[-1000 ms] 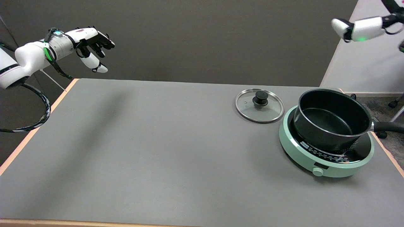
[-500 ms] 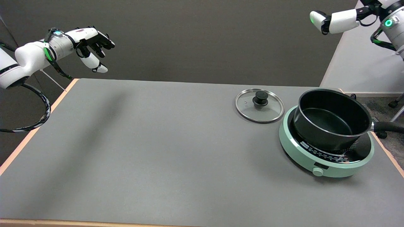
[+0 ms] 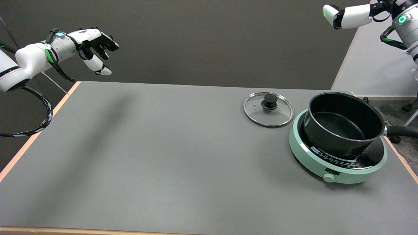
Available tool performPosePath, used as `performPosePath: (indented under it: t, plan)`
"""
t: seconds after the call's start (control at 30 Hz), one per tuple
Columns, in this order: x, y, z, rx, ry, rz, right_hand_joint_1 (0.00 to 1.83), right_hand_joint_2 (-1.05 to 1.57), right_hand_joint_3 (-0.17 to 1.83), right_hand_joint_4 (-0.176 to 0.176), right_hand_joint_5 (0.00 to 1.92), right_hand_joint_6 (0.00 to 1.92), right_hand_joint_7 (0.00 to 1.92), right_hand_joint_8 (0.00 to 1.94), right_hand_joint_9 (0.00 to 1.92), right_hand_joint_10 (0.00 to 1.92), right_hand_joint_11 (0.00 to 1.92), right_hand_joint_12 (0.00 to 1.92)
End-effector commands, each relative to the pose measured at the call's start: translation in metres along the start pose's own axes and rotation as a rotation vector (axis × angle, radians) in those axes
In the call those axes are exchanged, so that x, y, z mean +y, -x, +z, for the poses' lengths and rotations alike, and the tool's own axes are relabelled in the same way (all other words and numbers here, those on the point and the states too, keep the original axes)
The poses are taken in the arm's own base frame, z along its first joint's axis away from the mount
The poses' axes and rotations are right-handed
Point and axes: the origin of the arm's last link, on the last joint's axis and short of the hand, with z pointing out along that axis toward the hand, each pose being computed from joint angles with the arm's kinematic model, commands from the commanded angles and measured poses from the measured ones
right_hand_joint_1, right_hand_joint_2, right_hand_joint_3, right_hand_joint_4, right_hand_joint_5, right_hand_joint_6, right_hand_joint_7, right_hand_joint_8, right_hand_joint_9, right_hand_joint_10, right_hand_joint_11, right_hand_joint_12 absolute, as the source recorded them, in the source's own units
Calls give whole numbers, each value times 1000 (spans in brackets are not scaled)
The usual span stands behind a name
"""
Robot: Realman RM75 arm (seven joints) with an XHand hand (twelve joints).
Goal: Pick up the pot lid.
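Head view: round glass pot lid with black knob (image 3: 268,109) lies flat on grey table (image 3: 163,147), knob up for grasping, just beside mint-green hotplate (image 3: 336,163) carrying black saucepan (image 3: 343,124). Right hand only partly in view; state unknown.

The round glass pot lid (image 3: 268,113), steel-rimmed with a black knob on top, lies flat, knob up, on the grey table (image 3: 156,156).
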Motion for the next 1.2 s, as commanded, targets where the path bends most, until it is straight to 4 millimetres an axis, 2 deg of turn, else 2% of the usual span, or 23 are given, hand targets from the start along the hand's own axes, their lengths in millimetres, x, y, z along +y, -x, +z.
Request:
performPosePath:
  t: [0.03, 0.1, 0.23, 0.4, 0.43, 0.47, 0.5, 0.53, 0.77, 0.97, 1.0, 1.03, 1.07, 1.2]
  plan:
    - [15, -5, 5, 33, 48, 8, 837, 516, 969, 19, 581, 282, 586, 192, 458, 372, 236, 642]
    - [11, -3, 8, 27, 39, -7, 835, 530, 952, 23, 587, 283, 581, 211, 474, 346, 248, 629]
    - [-11, 6, 35, 15, -26, -6, 844, 535, 952, 37, 600, 295, 591, 207, 490, 352, 274, 674]
    - [-30, 34, 63, -63, -75, -2, 848, 535, 956, 45, 605, 298, 596, 205, 497, 353, 286, 693]
    - [-34, 38, 69, -76, -84, 0, 848, 537, 961, 58, 608, 301, 597, 203, 501, 350, 290, 697]
    - [-54, 42, 71, -93, -139, 14, 849, 538, 964, 63, 610, 304, 598, 202, 506, 346, 296, 701]
    - [-91, 49, 69, -131, -243, 43, 849, 540, 965, 73, 613, 308, 597, 201, 508, 345, 299, 705]
    - [-48, 49, 84, -96, -110, 17, 848, 541, 966, 76, 614, 309, 596, 201, 509, 344, 301, 706]
    - [-65, 65, 103, -138, -140, -19, 847, 544, 966, 89, 619, 315, 603, 202, 523, 342, 313, 721]
    - [-85, 84, 116, -193, -179, -30, 854, 534, 976, 92, 618, 329, 621, 183, 525, 365, 321, 744]
    - [-106, 90, 115, -222, -238, -35, 852, 534, 976, 92, 618, 329, 621, 183, 526, 365, 322, 746]
    - [-139, 94, 108, -253, -339, -37, 851, 534, 976, 92, 618, 329, 621, 183, 527, 365, 322, 747]
    - [-94, 95, 120, -233, -198, -43, 849, 534, 975, 93, 618, 329, 621, 183, 527, 366, 324, 749]
    - [-96, 109, 118, -319, -207, -55, 848, 534, 974, 93, 618, 328, 623, 184, 530, 367, 326, 752]
